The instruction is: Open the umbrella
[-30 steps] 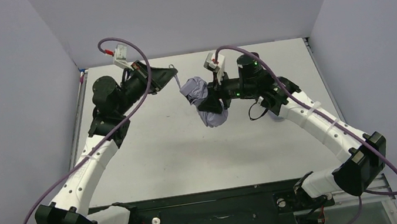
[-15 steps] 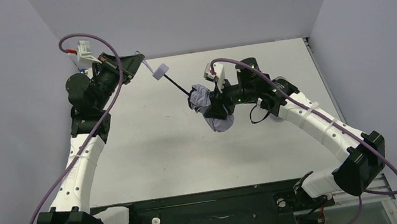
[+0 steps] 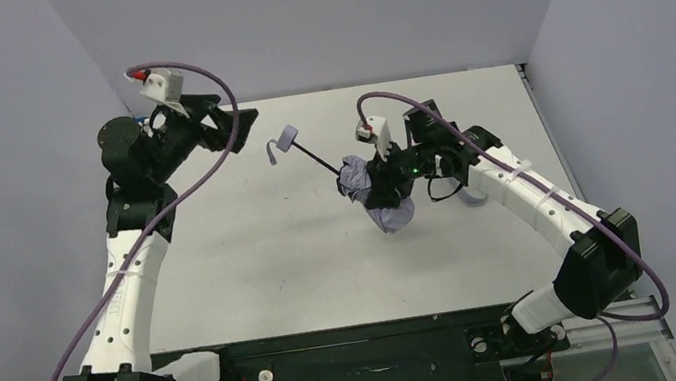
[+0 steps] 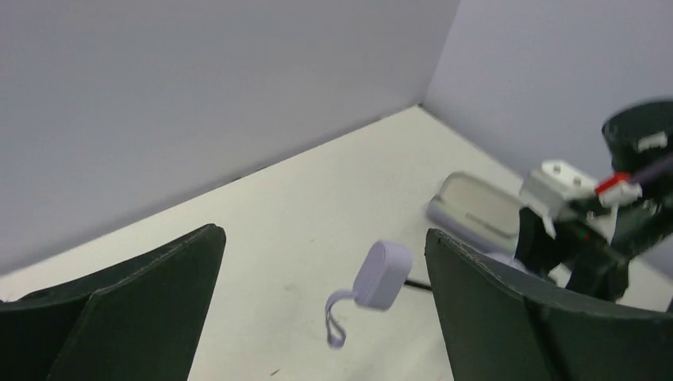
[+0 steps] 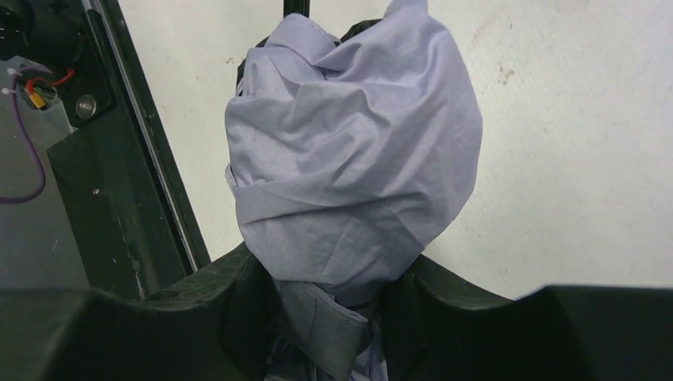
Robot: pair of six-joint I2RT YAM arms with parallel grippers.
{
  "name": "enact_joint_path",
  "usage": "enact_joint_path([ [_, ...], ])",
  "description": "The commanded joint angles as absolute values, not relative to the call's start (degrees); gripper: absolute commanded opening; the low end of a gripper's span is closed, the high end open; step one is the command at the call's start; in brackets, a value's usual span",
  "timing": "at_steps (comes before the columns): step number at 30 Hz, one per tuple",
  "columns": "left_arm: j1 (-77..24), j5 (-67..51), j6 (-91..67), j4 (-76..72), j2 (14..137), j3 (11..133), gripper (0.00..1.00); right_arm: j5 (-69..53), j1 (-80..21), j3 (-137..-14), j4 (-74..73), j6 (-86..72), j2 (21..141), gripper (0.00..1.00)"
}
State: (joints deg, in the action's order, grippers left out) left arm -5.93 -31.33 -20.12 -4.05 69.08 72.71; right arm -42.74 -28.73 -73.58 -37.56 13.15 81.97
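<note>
The umbrella (image 3: 378, 200) is a bunched lavender-grey fabric bundle with a thin black shaft (image 3: 317, 158) running up-left to its small lavender knob handle (image 3: 286, 140) and wrist loop. My right gripper (image 3: 391, 180) is shut on the fabric bundle (image 5: 357, 159), which bulges out past the right gripper (image 5: 333, 305). My left gripper (image 3: 241, 126) stands wide open at the far left, apart from the handle. In the left wrist view the handle (image 4: 382, 274) hangs free ahead of the left gripper (image 4: 324, 234), touching neither finger.
A pale lavender oval clamshell case (image 4: 476, 210) lies on the white table (image 3: 252, 254) behind the right arm, partly hidden under it in the top view. Grey walls close in the back and both sides. The black base rail (image 3: 359, 354) runs along the near edge.
The left gripper pulled the handle up-left, drawing out the black shaft, then opened and let go. The right arm shifted slightly nearer, still holding the bundle.
</note>
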Motion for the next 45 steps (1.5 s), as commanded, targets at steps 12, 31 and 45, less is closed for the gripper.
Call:
enact_joint_path([
  [12, -28.5, -34.2, 64.2, 29.4, 64.2, 68.3, 0.97, -50.1, -26.1, -75.9, -45.4, 18.5, 86.7, 0.0],
  [31, -30.8, -30.3, 82.7, 38.3, 69.1, 66.2, 0.99, -50.8, -30.4, -77.8, -43.9, 14.1, 89.6, 0.0],
  [45, -34.1, -18.9, 87.6, 31.0, 74.1, 62.7, 0.78, -50.3, -31.9, -75.0, -45.8, 17.7, 89.4, 0.0],
])
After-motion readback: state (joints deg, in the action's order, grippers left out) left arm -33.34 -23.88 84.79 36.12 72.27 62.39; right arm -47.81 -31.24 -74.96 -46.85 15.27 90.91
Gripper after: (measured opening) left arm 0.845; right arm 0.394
